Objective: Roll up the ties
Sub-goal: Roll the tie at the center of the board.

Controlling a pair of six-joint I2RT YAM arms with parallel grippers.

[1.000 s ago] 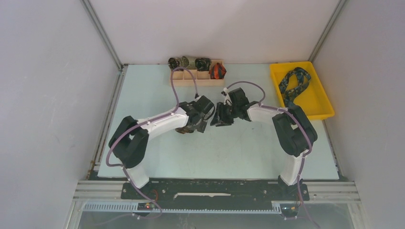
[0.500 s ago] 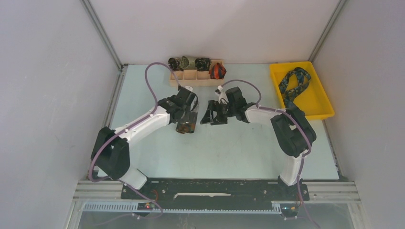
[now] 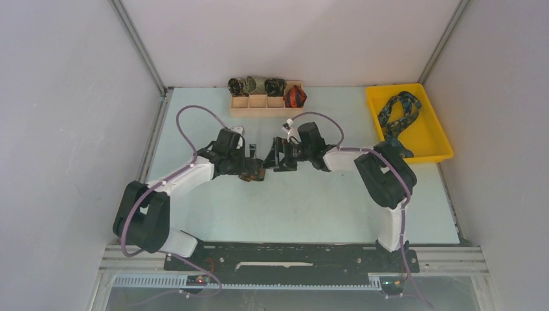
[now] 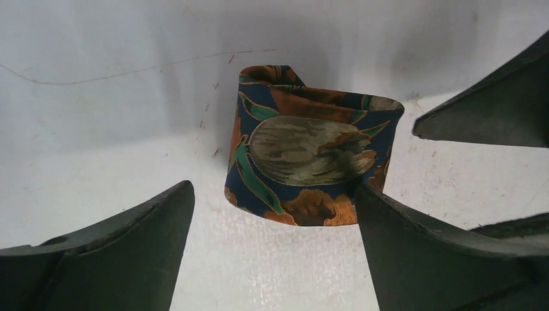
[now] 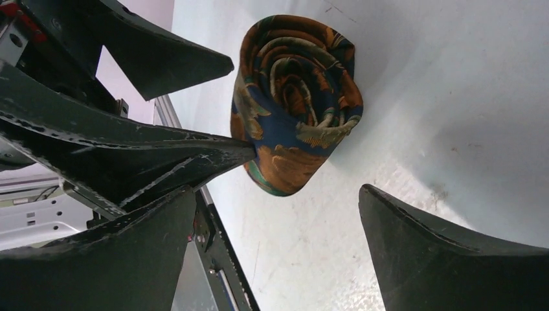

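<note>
Pale table [image 3: 324, 207], white walls [image 3: 291, 39]: the left gripper [image 4: 273, 188], jaws spread wide, touches a rolled tie [image 4: 304, 155] with one fingertip [image 4: 388, 220]; the right gripper [image 5: 275, 191], equally wide, faces it. Neither grips.

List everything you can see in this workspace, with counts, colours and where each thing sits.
Centre roll: one rolled tie, brown-orange-green on navy, mid-table between the grippers.
Boxed rolls: four by the top view, three dark, one red-orange, in the wooden box.
Wooden box: one, tan, back edge.
Loose tie: one, navy-teal, unrolled in the yellow tray.
Yellow tray: one, back right.
Cables: purple, along both arms.
Left gripper: black, open, straddling the centre roll.
Right gripper: black, open, at the same roll.
</note>
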